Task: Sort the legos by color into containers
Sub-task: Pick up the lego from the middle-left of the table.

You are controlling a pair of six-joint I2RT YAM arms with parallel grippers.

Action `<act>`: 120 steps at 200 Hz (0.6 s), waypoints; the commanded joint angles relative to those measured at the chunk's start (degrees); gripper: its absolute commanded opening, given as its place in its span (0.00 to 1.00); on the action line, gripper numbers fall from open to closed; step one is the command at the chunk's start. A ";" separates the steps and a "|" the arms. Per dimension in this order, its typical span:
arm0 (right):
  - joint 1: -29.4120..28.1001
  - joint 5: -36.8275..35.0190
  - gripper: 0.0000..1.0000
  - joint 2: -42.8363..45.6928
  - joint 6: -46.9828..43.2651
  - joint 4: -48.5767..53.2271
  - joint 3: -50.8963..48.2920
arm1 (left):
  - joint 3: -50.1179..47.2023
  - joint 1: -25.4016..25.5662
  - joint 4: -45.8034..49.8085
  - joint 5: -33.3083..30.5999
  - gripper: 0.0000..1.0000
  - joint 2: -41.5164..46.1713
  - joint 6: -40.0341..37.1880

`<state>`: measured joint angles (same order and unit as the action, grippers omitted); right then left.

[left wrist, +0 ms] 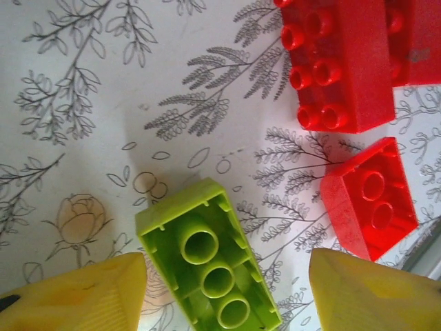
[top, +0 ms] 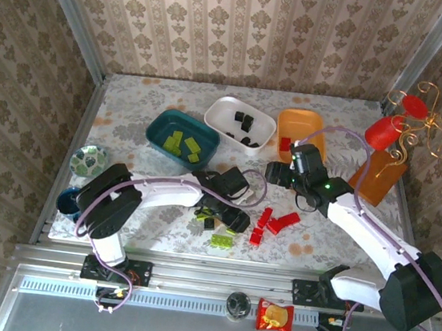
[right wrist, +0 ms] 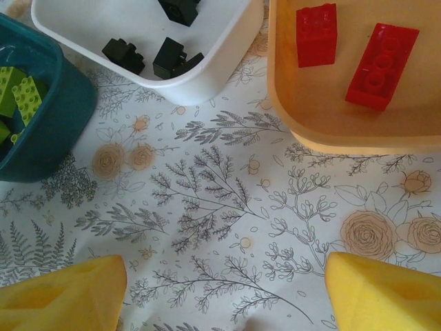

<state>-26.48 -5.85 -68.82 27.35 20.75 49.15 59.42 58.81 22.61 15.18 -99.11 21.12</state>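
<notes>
A lime-green lego (left wrist: 207, 258) lies studs-down on the flowered cloth between the yellow fingers (left wrist: 83, 296) of my left gripper (left wrist: 226, 283). The jaws are open, with a gap on each side of it. Three red legos (left wrist: 341, 62) (left wrist: 368, 196) lie just beyond. From above, the left gripper (top: 227, 213) is low over the loose pile of green (top: 221, 230) and red legos (top: 275, 221). My right gripper (right wrist: 224, 293) is open and empty over bare cloth, near the teal (right wrist: 48, 131), white (right wrist: 213, 69) and orange containers (right wrist: 324, 124). The containers hold green legos (right wrist: 17, 93), black legos (right wrist: 169, 58) and red legos (right wrist: 381, 65) respectively.
A patterned bowl (top: 88, 160) and a dark blue cup (top: 67, 199) stand at the table's left edge. An orange stand with red cups (top: 382, 165) is at the right, close to my right arm. A snack packet (top: 275, 317) lies below the table's front rail.
</notes>
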 commanded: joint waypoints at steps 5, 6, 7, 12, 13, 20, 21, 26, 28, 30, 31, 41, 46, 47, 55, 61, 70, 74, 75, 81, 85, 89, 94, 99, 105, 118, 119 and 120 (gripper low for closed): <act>0.54 -0.66 0.78 1.66 1.12 -0.87 -0.98 | 2.11 1.46 5.16 -4.41 0.66 -2.39 -2.43; 0.55 -0.66 0.77 1.71 1.12 -0.88 -0.98 | 2.20 1.56 5.25 -4.57 0.66 -2.53 -2.46; 0.55 -0.62 0.77 1.73 1.12 -0.93 -0.98 | 2.28 1.61 5.38 -4.73 0.66 -2.64 -2.52; 0.68 -0.49 0.78 1.83 1.11 -1.06 -0.98 | 2.59 1.94 5.86 -5.81 0.66 -3.25 -2.87; 0.70 -0.44 0.78 1.84 1.12 -1.02 -0.98 | 2.61 2.07 5.95 -6.01 0.66 -3.31 -2.94; 0.80 -0.48 0.77 1.98 1.21 -1.07 -0.90 | 2.95 2.68 6.36 -7.27 0.67 -4.03 -3.41; 0.85 -0.48 0.78 2.00 1.21 -1.11 -0.89 | 2.97 2.78 6.42 -7.40 0.67 -4.14 -3.48; 0.90 -0.35 0.78 2.08 1.21 -1.21 -0.89 | 3.07 3.14 6.60 -8.16 0.68 -4.50 -3.75; 0.97 -0.32 0.78 2.15 1.21 -1.21 -0.89 | 3.07 3.26 6.69 -8.46 0.68 -4.62 -3.84; 0.99 -0.24 0.78 2.18 1.21 -1.30 -0.89 | 3.14 3.42 6.73 -8.78 0.68 -4.74 -3.88; 1.03 -0.23 0.78 2.23 1.21 -1.27 -0.89 | 3.19 3.51 6.74 -8.90 0.68 -4.80 -3.93; 1.31 -0.14 0.78 2.52 1.29 -1.33 -0.98 | 3.37 4.02 7.13 -10.01 0.68 -5.12 -4.24; 1.42 0.00 0.78 2.62 1.34 -1.30 -0.90 | 3.46 4.18 7.26 -10.63 0.67 -5.20 -4.37; 1.47 0.02 0.78 2.67 1.36 -1.31 -0.89 | 3.49 4.19 7.31 -10.75 0.67 -5.21 -4.40; 1.65 0.13 0.78 2.94 1.39 -1.49 -0.98 | 3.52 4.43 7.44 -11.72 0.65 -5.15 -4.77; 1.76 0.20 0.78 3.11 1.38 -1.48 -0.98 | 3.56 4.59 7.47 -12.32 0.62 -5.13 -4.93; 1.87 0.21 0.78 3.16 1.39 -1.51 -0.94 | 3.67 4.65 7.45 -12.95 0.58 -5.08 -5.13; 1.95 0.16 0.78 3.16 1.39 -1.55 -0.97 | 3.56 4.66 7.27 -13.06 0.55 -5.04 -5.16; 1.96 0.14 0.78 3.16 1.39 -1.57 -0.97 | 3.58 4.65 7.27 -13.07 0.55 -5.00 -5.15; 2.11 0.13 0.78 3.16 1.44 -1.59 -0.98 | 3.54 4.65 6.97 -13.03 0.52 -4.83 -5.23; 2.12 0.16 0.78 3.16 1.47 -1.54 -0.98 | 3.50 4.69 6.72 -12.99 0.49 -4.74 -5.22; 2.20 0.22 0.78 3.16 1.47 -1.59 -1.03 | 3.43 4.69 6.61 -12.98 0.47 -4.65 -5.22; 2.27 0.30 0.78 3.08 1.47 -1.67 -1.07 | 3.51 4.59 6.34 -13.10 0.45 -4.56 -5.22; 2.31 0.31 0.78 3.07 1.47 -1.74 -1.15 | 3.43 4.55 6.22 -13.16 0.43 -4.45 -5.22; 2.39 0.48 0.78 2.99 1.56 -1.74 -1.08 | 3.50 4.40 6.05 -13.24 0.41 -4.35 -5.22; 2.57 0.69 0.78 2.90 1.67 -1.92 -1.16 | 3.46 3.86 5.54 -13.38 0.34 -3.63 -5.23; 2.57 0.68 0.78 2.90 1.66 -1.93 -1.16 | 3.44 3.82 5.53 -13.40 0.34 -3.54 -5.22; 2.57 0.76 0.78 2.90 1.65 -1.94 -1.16 | 3.43 3.75 5.43 -13.41 0.34 -3.46 -5.22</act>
<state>-24.36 -5.61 -66.72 27.90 19.49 48.93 62.46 63.00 27.09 3.16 -103.13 16.67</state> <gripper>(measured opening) 0.781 0.382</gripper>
